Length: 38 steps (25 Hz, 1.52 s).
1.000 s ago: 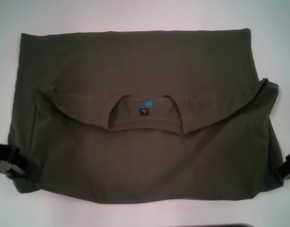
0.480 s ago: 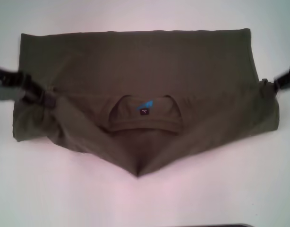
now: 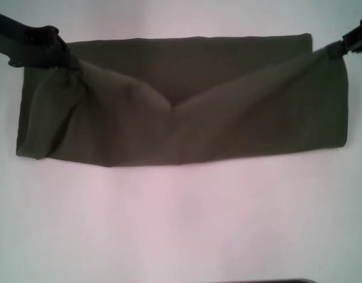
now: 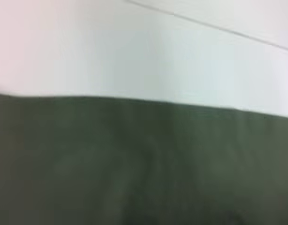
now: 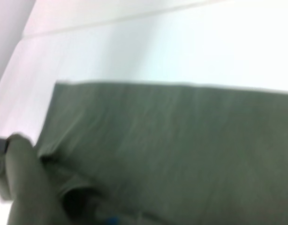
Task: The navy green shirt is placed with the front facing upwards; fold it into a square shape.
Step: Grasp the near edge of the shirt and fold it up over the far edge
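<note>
A: Left gripper (image 3: 62, 54) and right gripper (image 3: 340, 48)?
B: Each clenches a shirt (image 3: 187, 112) corner at the far edge.
A: What changed?
B: They've carried the near half over; collar's covered. The shirt's now a long band on the table (image 3: 187, 224).

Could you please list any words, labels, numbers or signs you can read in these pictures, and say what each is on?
None can be read. The navy green shirt, held by the left gripper and right gripper, shows only plain cloth in all views; a small blue speck in the right wrist view is illegible.
</note>
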### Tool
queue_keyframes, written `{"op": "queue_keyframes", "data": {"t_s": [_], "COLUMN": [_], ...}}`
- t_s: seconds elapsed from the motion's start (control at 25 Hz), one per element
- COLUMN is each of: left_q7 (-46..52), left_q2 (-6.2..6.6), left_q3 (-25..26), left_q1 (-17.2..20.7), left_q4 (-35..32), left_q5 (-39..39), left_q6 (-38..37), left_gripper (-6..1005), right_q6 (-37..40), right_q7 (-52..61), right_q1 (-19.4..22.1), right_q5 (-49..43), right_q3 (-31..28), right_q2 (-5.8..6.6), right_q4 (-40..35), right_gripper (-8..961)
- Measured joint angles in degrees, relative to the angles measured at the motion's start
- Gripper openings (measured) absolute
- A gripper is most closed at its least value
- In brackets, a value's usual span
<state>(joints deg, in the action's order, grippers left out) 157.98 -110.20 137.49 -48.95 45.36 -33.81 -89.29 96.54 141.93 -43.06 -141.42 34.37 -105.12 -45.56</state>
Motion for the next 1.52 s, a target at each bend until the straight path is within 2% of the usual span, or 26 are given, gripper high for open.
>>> {"op": "queue_keyframes", "data": {"t_s": [0.16, 0.64, 0.72, 0.96, 1.2, 1.36, 1.52], "left_q7": [2.9, 5.4, 5.4, 4.8, 4.7, 4.6, 4.8], "left_q2": [-0.18, -1.25, -1.62, -2.93, -4.02, -4.91, -5.03], "left_q3": [-0.9, -0.7, -0.9, -2.0, -2.7, -2.7, -2.6], "left_q1": [-1.0, -2.5, -3.0, -3.9, -3.8, -3.6, -3.6], "left_q4": [-1.5, -2.4, -3.6, -7.3, -9.4, -9.7, -10.1], "left_q5": [2.1, 1.8, 2.0, 2.3, 2.3, 2.1, 1.9], "left_q6": [5.6, 15.0, 17.3, 25.9, 31.2, 33.5, 34.4], "left_gripper": [92, 92, 92, 93, 92, 90, 90], "right_q6": [-4.9, -12.9, -14.5, -21.4, -28.1, -31.9, -34.3], "right_q7": [0.6, 1.7, 1.8, 1.6, 1.2, 1.0, 0.9], "right_q1": [0.3, 0.2, 0.0, -0.5, -0.1, -0.3, -0.7], "right_q5": [0.1, 0.4, 0.4, 0.1, 0.1, 0.1, 0.3], "right_q3": [-0.2, -0.5, -0.4, 0.9, 2.3, 3.4, 5.0], "right_q2": [0.14, 0.06, -0.46, -3.45, -6.05, -6.82, -7.41], "right_q4": [-0.2, -0.3, -0.3, 0.0, 0.7, 3.0, 4.4], "right_gripper": [24, 23, 23, 24, 24, 23, 23]}}
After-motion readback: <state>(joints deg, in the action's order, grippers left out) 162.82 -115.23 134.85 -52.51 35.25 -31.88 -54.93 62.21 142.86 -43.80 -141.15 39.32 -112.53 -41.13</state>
